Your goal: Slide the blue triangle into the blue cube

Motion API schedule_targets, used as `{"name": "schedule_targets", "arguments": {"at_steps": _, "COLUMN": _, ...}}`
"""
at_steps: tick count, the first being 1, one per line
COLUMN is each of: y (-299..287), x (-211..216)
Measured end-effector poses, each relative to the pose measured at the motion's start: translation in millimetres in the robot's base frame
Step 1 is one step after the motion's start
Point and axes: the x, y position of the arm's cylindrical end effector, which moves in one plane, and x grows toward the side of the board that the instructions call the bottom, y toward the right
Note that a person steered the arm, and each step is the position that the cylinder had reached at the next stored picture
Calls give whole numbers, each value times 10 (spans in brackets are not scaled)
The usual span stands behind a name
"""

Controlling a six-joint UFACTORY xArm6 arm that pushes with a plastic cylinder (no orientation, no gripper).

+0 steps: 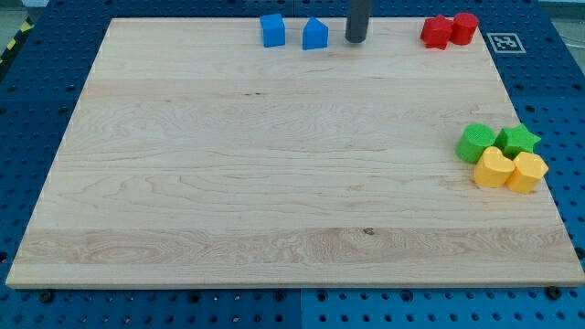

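The blue triangle [315, 34] sits near the board's top edge, a little right of the blue cube [272, 30]. A small gap separates the two. My tip [356, 39] stands just to the right of the blue triangle, close to it but apart from it. The rod runs up out of the view's top.
Two red blocks [449, 30] sit together at the top right. At the right edge, a green cylinder-like block [475, 143], a green star [519, 140], a yellow heart-like block [494, 168] and a yellow block [527, 172] cluster together. The wooden board [274, 183] lies on a blue pegboard.
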Motion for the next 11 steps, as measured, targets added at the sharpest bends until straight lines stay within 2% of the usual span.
{"name": "schedule_targets", "arguments": {"at_steps": 3, "y": 9, "x": 90}}
{"name": "schedule_targets", "arguments": {"at_steps": 6, "y": -546, "x": 54}}
{"name": "schedule_targets", "arguments": {"at_steps": 11, "y": -677, "x": -98}}
